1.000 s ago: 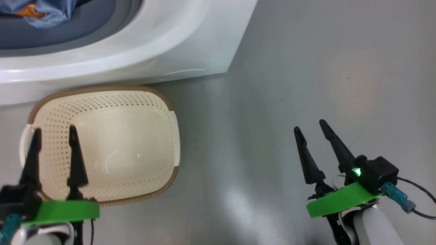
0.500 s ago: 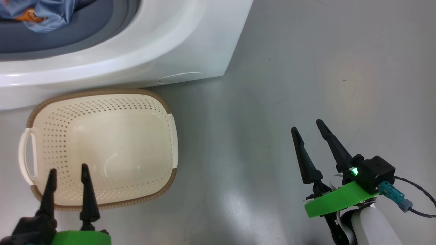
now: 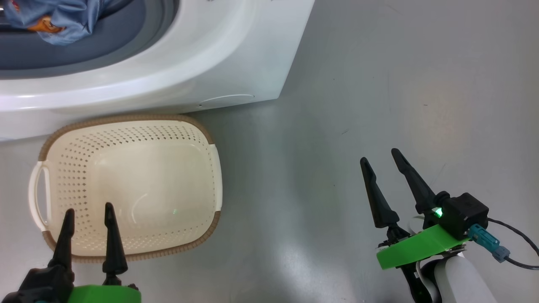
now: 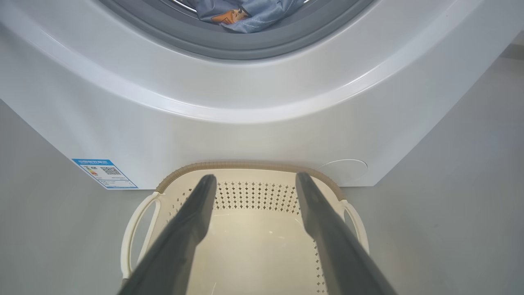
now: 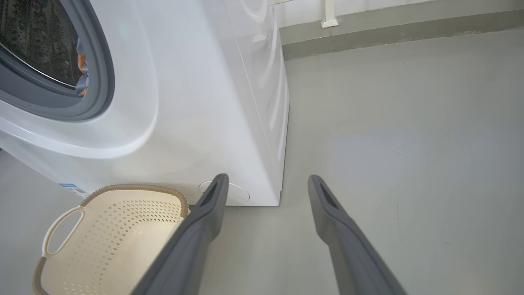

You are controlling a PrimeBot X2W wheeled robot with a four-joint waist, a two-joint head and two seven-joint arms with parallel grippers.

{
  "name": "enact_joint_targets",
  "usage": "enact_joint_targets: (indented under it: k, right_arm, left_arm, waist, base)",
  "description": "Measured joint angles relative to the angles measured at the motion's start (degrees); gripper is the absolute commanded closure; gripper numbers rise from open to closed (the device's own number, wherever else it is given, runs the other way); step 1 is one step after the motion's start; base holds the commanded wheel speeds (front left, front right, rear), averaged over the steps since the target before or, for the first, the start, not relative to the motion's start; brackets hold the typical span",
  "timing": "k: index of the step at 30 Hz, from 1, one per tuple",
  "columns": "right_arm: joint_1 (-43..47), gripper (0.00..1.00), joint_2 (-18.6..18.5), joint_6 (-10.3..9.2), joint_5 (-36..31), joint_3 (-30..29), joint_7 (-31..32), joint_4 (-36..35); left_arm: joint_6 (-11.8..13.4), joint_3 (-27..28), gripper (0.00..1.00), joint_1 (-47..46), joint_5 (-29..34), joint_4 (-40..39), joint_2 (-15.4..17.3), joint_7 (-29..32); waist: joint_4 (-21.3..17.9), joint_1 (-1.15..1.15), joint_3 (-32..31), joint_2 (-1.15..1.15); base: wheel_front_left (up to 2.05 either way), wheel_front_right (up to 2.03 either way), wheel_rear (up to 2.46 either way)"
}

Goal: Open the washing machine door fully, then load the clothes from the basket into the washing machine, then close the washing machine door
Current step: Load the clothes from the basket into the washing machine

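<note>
The white washing machine [image 3: 219, 59] stands at the top left with its round opening uncovered; the washing machine door is out of view. The clothes, a light blue printed garment [image 3: 63, 17] [image 4: 249, 10], lie in the opening against the grey gasket [image 4: 245, 45]. Below it on the floor sits the cream basket [image 3: 126, 119] [image 4: 245, 164] [image 5: 135, 187], with nothing inside. My left gripper [image 3: 89, 208] [image 4: 256, 176] hangs open over the basket's near edge, holding nothing. Off to the right, above bare floor, my right gripper [image 3: 380, 155] [image 5: 268, 176] is open and holds nothing.
Grey floor [image 3: 379, 84] spreads to the right of the machine. A low wall base [image 5: 389, 37] runs behind it. A blue label [image 4: 104, 173] and a round service cover [image 3: 227, 100] mark the machine's lower front. A cable [image 3: 513, 235] trails from my right wrist.
My left gripper has drawn back from over the basket's left part to its near edge, still open. The right gripper has stayed put. The head view shifted slightly.
</note>
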Motion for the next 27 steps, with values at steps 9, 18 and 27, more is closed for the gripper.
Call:
enact_joint_targets:
  k: [9,18,27]
  right_arm:
    - [0.0,0.00,0.0,0.00,0.0,-0.2,0.0,0.0]
    - [0.1,0.00,0.0,0.00,-0.1,-0.4,0.0,0.0]
    - [0.2,0.00,0.0,0.00,-0.1,-0.4,0.0,0.1]
  left_arm:
    - [0.2,-0.1,0.00,0.0,0.0,-0.4,0.0,0.0]
    - [0.7,-0.7,0.00,0.1,0.0,-0.6,0.0,0.0]
    - [-0.1,-0.6,0.00,-4.5,0.2,-1.0,0.0,0.0]
  waist:
    - [0.1,0.00,-0.5,0.00]
    - [0.5,0.00,-1.3,0.00]
    - [0.7,0.00,-1.2,0.00]
  base:
    - [0.00,0.00,0.00]
    - [0.00,0.00,0.00]
    - [0.00,0.00,0.00]
